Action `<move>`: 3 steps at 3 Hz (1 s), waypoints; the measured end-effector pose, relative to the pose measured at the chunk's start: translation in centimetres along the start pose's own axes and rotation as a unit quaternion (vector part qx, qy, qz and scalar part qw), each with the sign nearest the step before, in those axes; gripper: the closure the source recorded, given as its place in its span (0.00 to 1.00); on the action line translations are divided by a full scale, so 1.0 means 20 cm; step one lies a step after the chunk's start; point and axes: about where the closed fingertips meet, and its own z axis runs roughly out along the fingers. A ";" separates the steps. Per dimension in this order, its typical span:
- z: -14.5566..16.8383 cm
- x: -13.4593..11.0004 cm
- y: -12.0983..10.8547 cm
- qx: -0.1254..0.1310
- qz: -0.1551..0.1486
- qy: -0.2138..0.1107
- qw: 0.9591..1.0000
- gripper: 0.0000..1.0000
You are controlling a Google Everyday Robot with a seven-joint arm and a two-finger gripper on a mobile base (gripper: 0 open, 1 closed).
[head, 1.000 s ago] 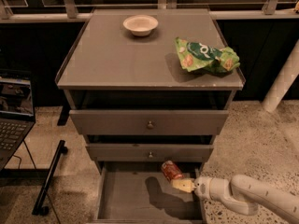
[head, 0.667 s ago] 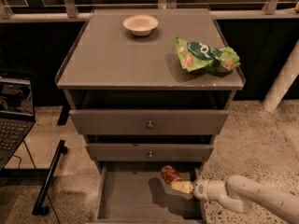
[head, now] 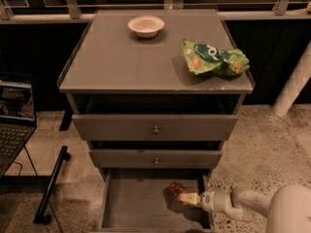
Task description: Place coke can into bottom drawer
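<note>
The bottom drawer is pulled open below the two upper drawers, its flat grey floor showing. The coke can is red-orange and lies tilted inside the drawer near its right wall. My gripper comes in from the lower right on a white arm and its fingertips are around the can's near end. The can is partly hidden by the fingers.
A white bowl and a green snack bag lie on the cabinet top. A laptop stands at the left on a black stand. A white post rises at the right.
The gripper with the can has moved a little to the left and lower into the bottom drawer. Nothing else has moved.
</note>
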 end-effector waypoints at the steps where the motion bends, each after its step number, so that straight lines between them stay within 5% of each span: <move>1: 0.08 0.03 -0.14 0.004 0.032 0.009 0.999 1.00; 2: 0.12 0.05 -0.23 0.017 0.056 0.014 0.998 1.00; 3: 0.13 0.05 -0.24 0.019 0.059 0.015 0.998 0.86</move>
